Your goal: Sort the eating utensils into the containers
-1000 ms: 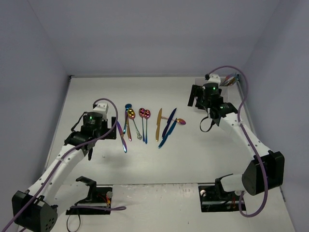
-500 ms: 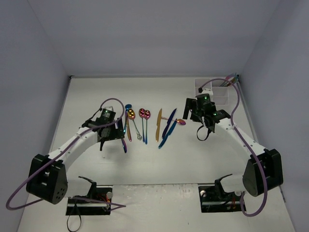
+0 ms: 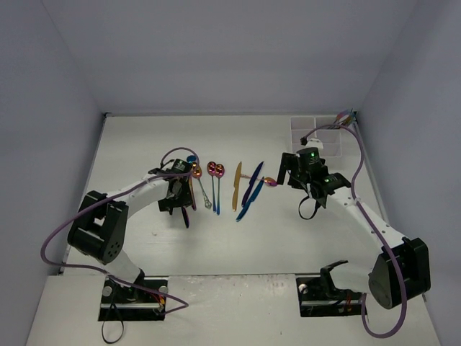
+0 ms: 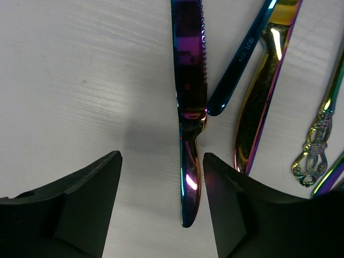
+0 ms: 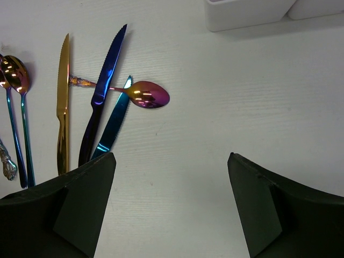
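Note:
The eating utensils (image 3: 216,180) lie in a row mid-table. My left gripper (image 4: 161,159) is down at the left end of that row, open, its jaws astride the handle of a purple serrated knife (image 4: 191,80). The handle lies close to the right finger, with bare table toward the left one. My right gripper (image 5: 171,158) hangs open over bare table, nothing between its fingers. To its left lie a gold knife (image 5: 63,107), a blue knife (image 5: 102,97), a teal knife (image 5: 114,126) and a pink spoon (image 5: 146,95). The white containers (image 3: 317,130) stand at the back right.
A gold handle (image 4: 258,107), a blue handle (image 4: 242,59) and an ornate handle (image 4: 314,145) lie just right of the purple knife. Two spoons (image 5: 19,80) show at the right wrist view's left edge. Some utensils (image 3: 344,119) stick out at the containers' far side.
My left arm swung right and came down over the purple knife's handle, its jaws narrowing. My right arm moved from the containers toward the right end of the utensil row.

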